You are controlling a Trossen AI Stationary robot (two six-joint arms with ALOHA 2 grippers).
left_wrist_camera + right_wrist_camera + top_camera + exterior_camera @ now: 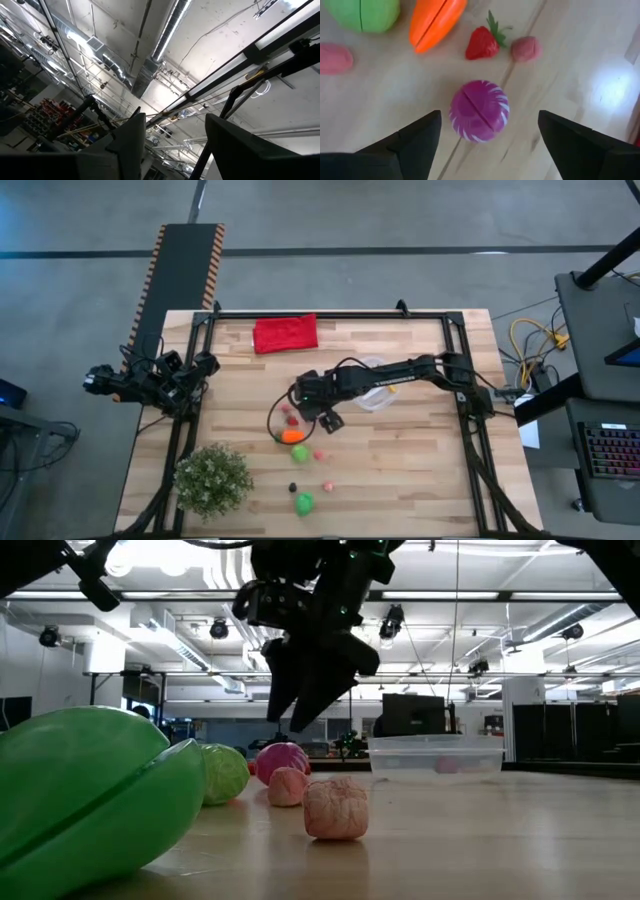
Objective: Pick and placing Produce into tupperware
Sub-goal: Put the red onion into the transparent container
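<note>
My right gripper (489, 115) is open and hangs above the table, its fingers standing on either side of a magenta striped ball (479, 111) that rests on the wood below them. The low view shows the gripper (303, 708) clear of the ball (283, 760). Around it lie a strawberry (482, 44), an orange carrot (437, 20), a green piece (367, 12) and pink pieces (525, 48). The clear tub (435, 755) stands on the table under the right arm (375, 395). My left gripper (175, 135) is open, over the table's left side (190, 375), pointing at the ceiling.
A red cloth (285, 334) lies at the far edge. A bushy potted plant (212, 478) stands at the near left corner. More produce lies toward the near edge: a green piece (304, 502), a pink one (328, 485) and a dark one (293, 486).
</note>
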